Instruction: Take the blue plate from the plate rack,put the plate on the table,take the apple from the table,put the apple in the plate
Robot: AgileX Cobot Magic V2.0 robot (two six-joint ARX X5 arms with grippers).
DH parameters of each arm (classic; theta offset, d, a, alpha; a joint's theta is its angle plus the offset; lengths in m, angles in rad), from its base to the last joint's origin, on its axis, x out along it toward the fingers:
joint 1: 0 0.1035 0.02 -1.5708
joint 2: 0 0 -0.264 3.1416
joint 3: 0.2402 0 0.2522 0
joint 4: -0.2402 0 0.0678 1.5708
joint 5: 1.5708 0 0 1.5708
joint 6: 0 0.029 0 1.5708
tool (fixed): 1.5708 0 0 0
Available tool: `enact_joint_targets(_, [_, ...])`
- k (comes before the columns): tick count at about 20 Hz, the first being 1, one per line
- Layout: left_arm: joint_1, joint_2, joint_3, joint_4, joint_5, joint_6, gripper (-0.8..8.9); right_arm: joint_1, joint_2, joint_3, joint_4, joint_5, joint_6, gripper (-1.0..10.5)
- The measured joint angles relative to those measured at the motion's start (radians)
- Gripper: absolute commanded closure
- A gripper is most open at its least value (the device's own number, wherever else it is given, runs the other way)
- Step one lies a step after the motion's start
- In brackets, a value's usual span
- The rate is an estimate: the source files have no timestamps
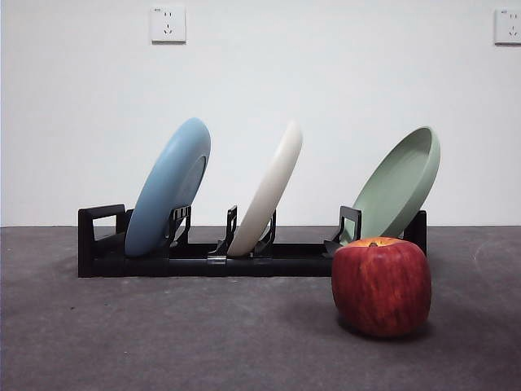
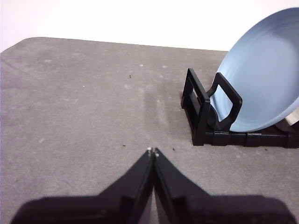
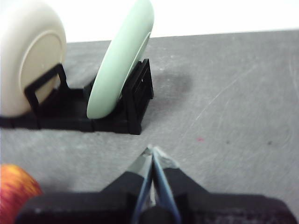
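The blue plate (image 1: 168, 189) leans in the left slot of the black plate rack (image 1: 195, 259), next to the loop handle. It also shows in the left wrist view (image 2: 264, 79) with the rack's handle end (image 2: 210, 109). The red apple (image 1: 381, 284) sits on the dark grey table (image 1: 163, 334) in front of the rack's right end, and its edge shows in the right wrist view (image 3: 14, 189). My left gripper (image 2: 152, 151) is shut and empty, above the table off the rack's handle end. My right gripper (image 3: 151, 149) is shut and empty, off the rack's other end. Neither arm shows in the front view.
A cream-white plate (image 1: 270, 189) stands in the rack's middle slot and a pale green plate (image 1: 399, 183) in its right slot; both show in the right wrist view, cream (image 3: 28, 56) and green (image 3: 122, 56). A white wall with two sockets stands behind the table.
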Motion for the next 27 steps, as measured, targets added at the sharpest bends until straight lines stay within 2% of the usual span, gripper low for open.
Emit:
enact_joint_targets(4, [0.000,0.000,0.002,-0.003,0.002,-0.044,8.20,0.000,0.006,0.005,-0.012,-0.002,0.187,9.6])
enact_joint_targets(6, [0.000,0.013,0.035,-0.032,0.006,-0.084,8.20,0.000,0.031,0.043,-0.076,-0.003,0.261,9.6])
enact_joint_targets(8, [0.000,0.050,0.110,-0.036,0.017,-0.111,8.20,0.000,0.079,0.119,-0.112,-0.003,0.304,9.6])
enact_joint_targets(11, [0.000,0.153,0.242,-0.029,0.061,-0.124,8.19,0.000,0.188,0.278,-0.158,-0.003,0.325,9.6])
enact_joint_targets(14, [0.000,0.296,0.376,-0.046,0.116,-0.125,8.19,0.000,0.325,0.431,-0.219,-0.007,0.314,9.6])
enact_joint_targets(17, [0.000,0.484,0.534,-0.117,0.187,-0.119,8.19,0.000,0.475,0.599,-0.298,-0.055,0.259,9.5])
enact_joint_targets(19, [0.000,0.616,0.642,-0.178,0.251,-0.076,8.18,0.000,0.576,0.714,-0.364,-0.099,0.200,9.5])
enact_joint_targets(24, [0.000,0.795,0.792,-0.296,0.340,-0.013,8.12,0.000,0.708,0.853,-0.438,-0.205,0.113,9.4])
enact_joint_targets(25, [0.000,0.829,0.824,-0.323,0.358,-0.001,7.98,0.000,0.735,0.876,-0.447,-0.225,0.097,9.2])
enact_joint_targets(27, [0.000,0.872,0.864,-0.348,0.384,0.009,7.04,0.000,0.767,0.898,-0.448,-0.240,0.084,8.1])
